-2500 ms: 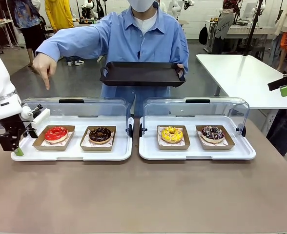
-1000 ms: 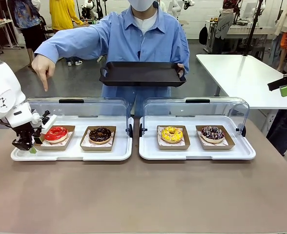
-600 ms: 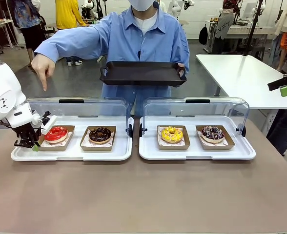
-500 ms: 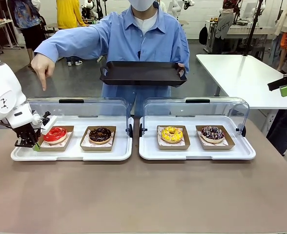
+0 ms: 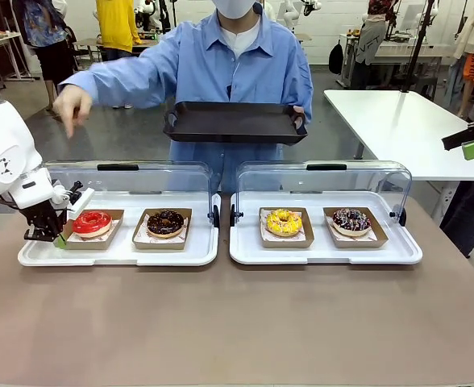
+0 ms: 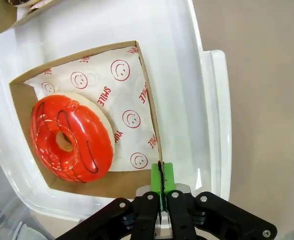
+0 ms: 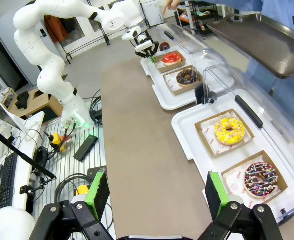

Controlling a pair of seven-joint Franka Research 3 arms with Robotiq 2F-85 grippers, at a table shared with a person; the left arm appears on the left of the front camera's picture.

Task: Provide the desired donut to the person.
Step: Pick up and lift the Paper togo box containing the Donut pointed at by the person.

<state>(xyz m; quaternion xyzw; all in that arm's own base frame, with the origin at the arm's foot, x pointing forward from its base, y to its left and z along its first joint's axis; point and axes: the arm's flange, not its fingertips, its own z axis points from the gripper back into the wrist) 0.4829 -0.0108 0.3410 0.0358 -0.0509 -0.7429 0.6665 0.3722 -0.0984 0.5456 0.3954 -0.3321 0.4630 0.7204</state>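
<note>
Left gripper [image 6: 160,175]: one, pinched tight on the rim of a cardboard box [image 6: 102,186], at the box's 9 o'clock side.
Red donut [image 5: 92,222]: one, lying in that box on the left tray [image 5: 124,254].
Donuts: four, each in its own box; chocolate donut [image 5: 165,222] at the red one's 3 o'clock, then yellow donut [image 5: 284,222] and sprinkled donut [image 5: 351,219] on the right tray [image 5: 326,254].
Trays: two white, side by side, each with a clear lid [image 5: 124,179] tipped up at 12 o'clock.
Right gripper [image 7: 156,192]: one, jaws spread wide, gripping nothing, raised off the table's [image 5: 237,322] 3 o'clock end.
Person [image 5: 237,64]: one, at 12 o'clock beyond the trays, holding one black tray [image 5: 234,121] level; other hand [image 5: 72,101] blurred, out toward 10 o'clock.
</note>
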